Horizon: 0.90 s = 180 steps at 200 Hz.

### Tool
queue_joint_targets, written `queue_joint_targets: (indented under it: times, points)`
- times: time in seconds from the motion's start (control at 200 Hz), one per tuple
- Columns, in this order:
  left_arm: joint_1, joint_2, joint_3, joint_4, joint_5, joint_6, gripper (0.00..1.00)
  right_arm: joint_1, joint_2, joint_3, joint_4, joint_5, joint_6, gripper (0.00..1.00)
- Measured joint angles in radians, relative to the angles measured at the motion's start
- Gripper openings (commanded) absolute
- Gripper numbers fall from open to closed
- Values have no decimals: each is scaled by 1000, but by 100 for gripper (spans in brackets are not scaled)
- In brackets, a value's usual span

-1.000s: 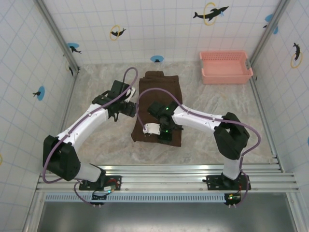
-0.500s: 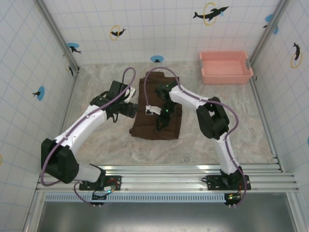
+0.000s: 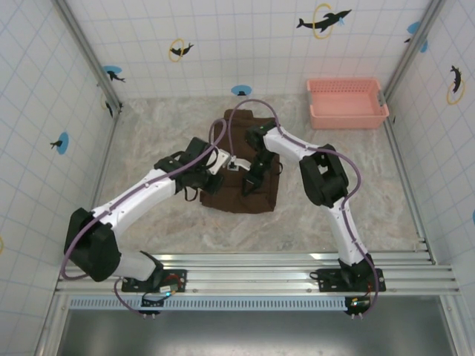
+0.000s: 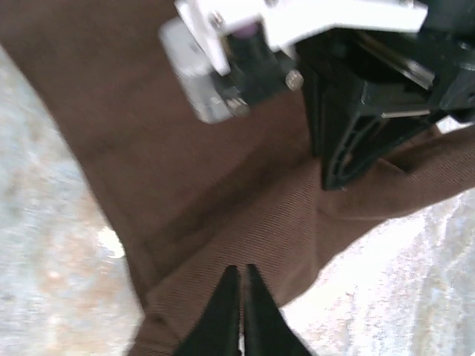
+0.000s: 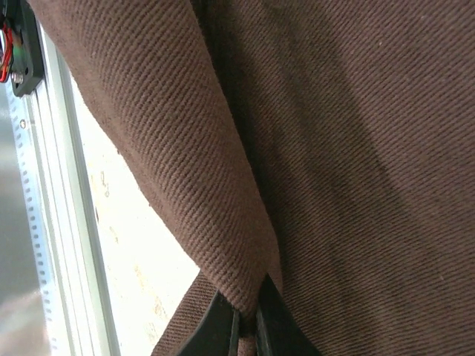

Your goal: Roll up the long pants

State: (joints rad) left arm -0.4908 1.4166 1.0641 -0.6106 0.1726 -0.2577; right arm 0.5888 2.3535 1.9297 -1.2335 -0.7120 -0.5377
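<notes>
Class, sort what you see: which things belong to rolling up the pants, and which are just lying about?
Job in hand: long pants; left end effector, shut; right end effector, pinching a pants fold.
Lying about: pink basket, far right, apart from the pants.

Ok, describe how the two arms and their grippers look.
Both arms have white tubular links, as on the left arm and right arm, joined by bulky black joint housings. A purple cable loops along each. The left gripper and right gripper have slim, tapered black fingers. A white mount sits on the right wrist.
</notes>
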Motion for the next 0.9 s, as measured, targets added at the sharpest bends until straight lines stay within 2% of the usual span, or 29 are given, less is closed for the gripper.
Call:
queue_joint_targets:
  times: [0.2, 0.43, 0.56, 0.736, 0.901]
  points:
    - [-19, 109, 1, 26, 32, -16, 0, -10, 22, 20, 1, -19, -2, 6]
    - [-35, 214, 67, -17, 26, -24, 0, -24, 42, 25, 0, -34, -2, 6]
    - [-36, 261, 117, -71, -39, -35, 0, -27, 53, 32, -3, -45, -2, 8]
    - [-44, 434, 259, -140, -122, -35, 0, -59, 82, 33, 3, -15, 56, 10]
    - [-53, 523, 330, -116, -132, -34, 0, -105, 80, 7, 6, -11, 112, 24]
